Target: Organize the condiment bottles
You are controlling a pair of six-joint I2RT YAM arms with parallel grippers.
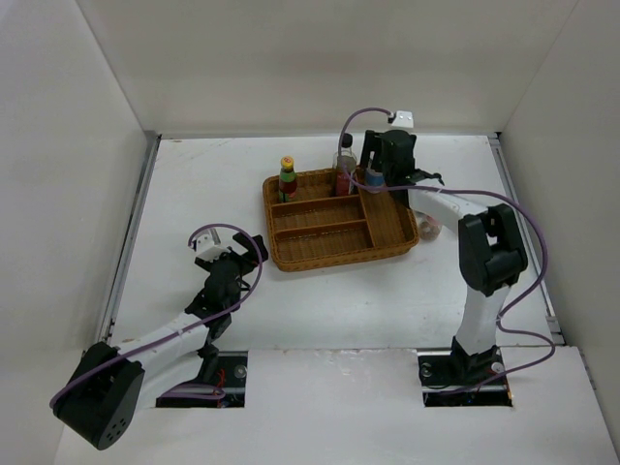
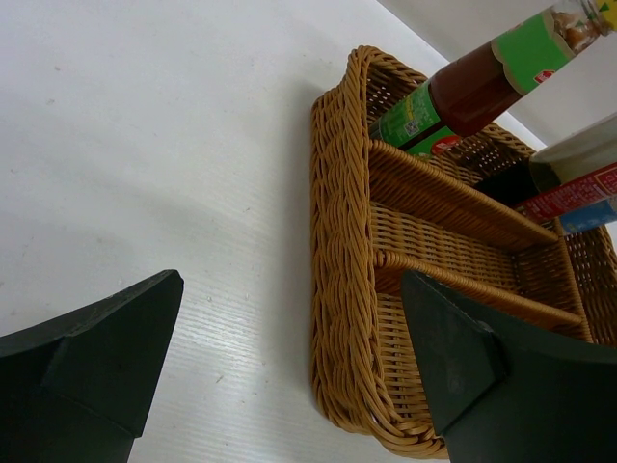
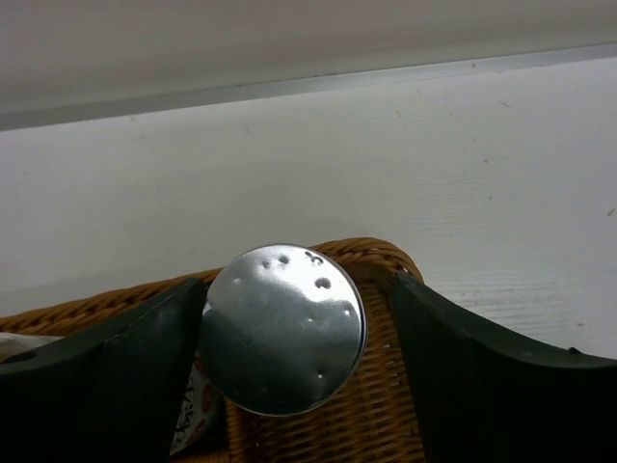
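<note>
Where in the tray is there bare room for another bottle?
The tray's middle and near long compartments are bare. The far row is only partly filled: red sauce bottle at left, right gripper around a shaker at right.

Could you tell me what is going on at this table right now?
The right gripper straddles a shaker's metal lid at the wicker tray's far right corner, jaws open with a gap on one side. The yellow-capped red sauce bottle and black-capped glass bottle stand at the tray's back. A pink-capped jar sits on the table right of the tray. The left gripper hangs open and empty beside the tray.
</note>
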